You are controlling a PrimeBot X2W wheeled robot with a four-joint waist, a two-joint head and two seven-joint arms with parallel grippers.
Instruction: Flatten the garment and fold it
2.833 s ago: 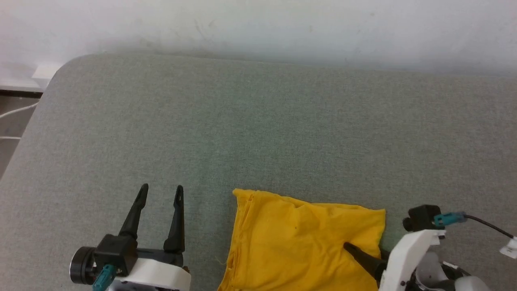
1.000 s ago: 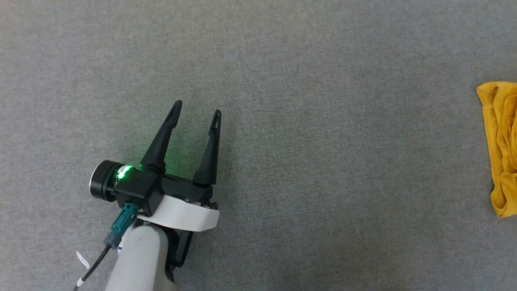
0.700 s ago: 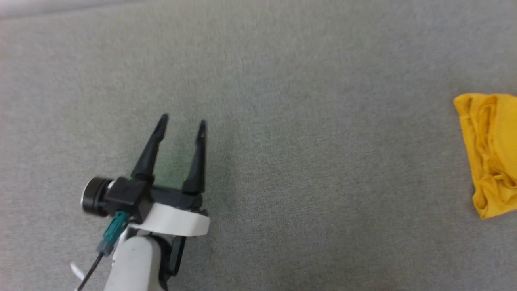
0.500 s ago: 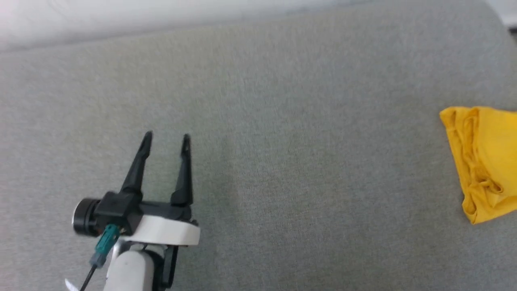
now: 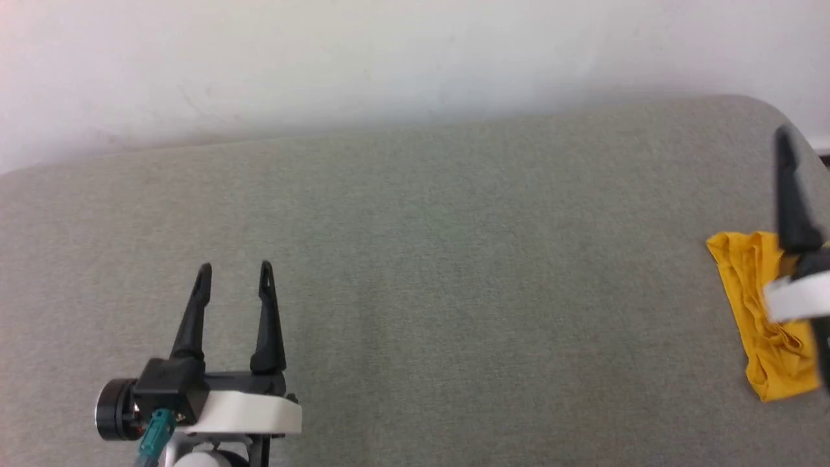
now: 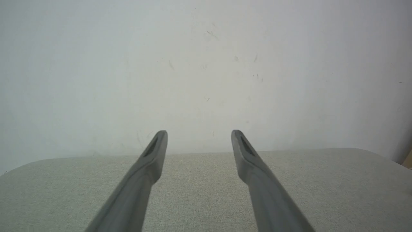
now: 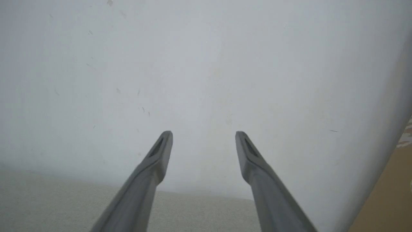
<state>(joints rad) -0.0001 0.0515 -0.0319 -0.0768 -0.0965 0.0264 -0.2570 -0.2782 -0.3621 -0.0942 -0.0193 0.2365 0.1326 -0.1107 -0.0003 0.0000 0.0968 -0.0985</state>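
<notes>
The garment (image 5: 752,311) lies folded into a small mustard-yellow bundle at the right edge of the head view, plain side up, its print hidden. One dark finger (image 5: 790,194) of my right gripper rises over its far side, blurred, and the white wrist covers part of the cloth. In the right wrist view my right gripper (image 7: 203,135) stands open and empty, facing the wall. My left gripper (image 5: 235,269) is far to the left of the garment, above the bare table. It is open with nothing between its fingers, as the left wrist view's left gripper (image 6: 199,133) also shows.
The grey-green padded table (image 5: 454,292) spreads wide between the grippers. Its far edge meets a white wall (image 5: 389,58), and its far right corner (image 5: 758,107) is rounded. A brown floor strip (image 7: 386,199) shows beyond the table's right side.
The head camera has tilted up, so more of the wall has come into the picture. My right gripper's finger and wrist have entered at the right edge, over the garment. The left gripper stays open.
</notes>
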